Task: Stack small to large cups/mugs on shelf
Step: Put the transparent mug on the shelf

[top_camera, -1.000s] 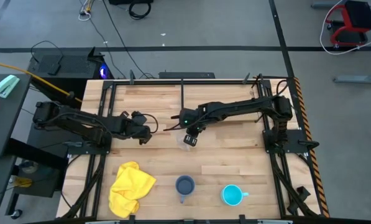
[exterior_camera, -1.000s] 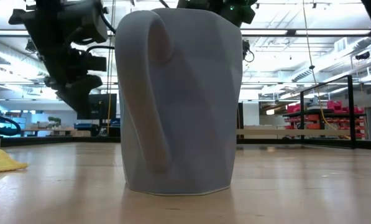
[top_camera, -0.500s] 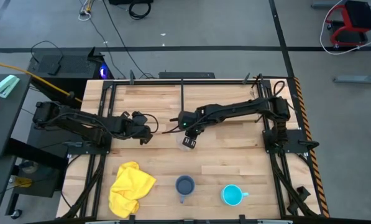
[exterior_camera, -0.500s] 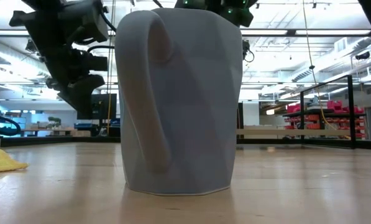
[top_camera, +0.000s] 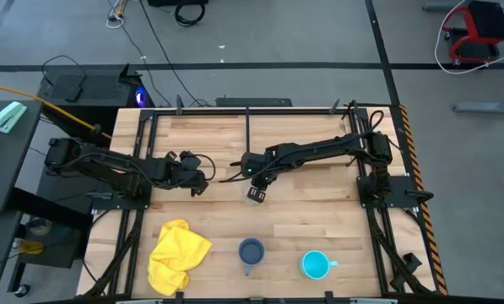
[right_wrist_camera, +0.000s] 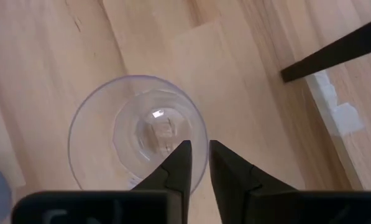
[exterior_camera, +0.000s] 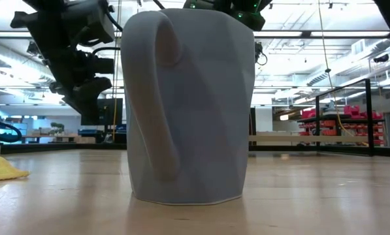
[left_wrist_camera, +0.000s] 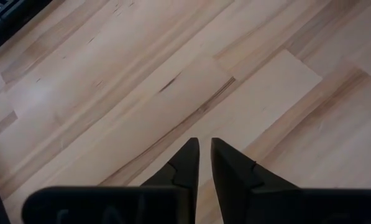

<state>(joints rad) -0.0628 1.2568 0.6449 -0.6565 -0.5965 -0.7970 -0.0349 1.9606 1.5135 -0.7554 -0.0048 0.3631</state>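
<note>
Overhead arrangement. The right gripper (top_camera: 255,192) hangs over the centre of the wooden tabletop (top_camera: 319,203), directly above the clear glass cup (top_camera: 250,192), which stands upright there with its long axis vertical. The left gripper (top_camera: 198,181) waits near by, toward the table's left side, and is the farther of the two from the glass. The dark grey-blue mug (top_camera: 251,252) and the cyan mug (top_camera: 316,265) stand along the near edge, well apart from both arms, with the yellow cloth (top_camera: 177,253) to their left.

Right wrist view. The glass cup (right_wrist_camera: 139,132) is seen mouth-on, straight down its axis. The right gripper (right_wrist_camera: 196,163) has its fingers narrowed to a slim gap, and that gap lies over the rim on one side; one finger looks to be inside the mouth and one outside. Whether the pads already touch the wall cannot be told. A black metal upright (right_wrist_camera: 334,55) crosses the corner beyond.

Left wrist view. The left gripper (left_wrist_camera: 204,163) shows its fingers nearly together and holding nothing, over bare boards.

Low view. The grey-blue mug (exterior_camera: 188,104) fills the foreground, handle to the left, and hides the glass entirely; only the overhead and right wrist views place it. The shelf board cannot be made out with certainty in any view.
</note>
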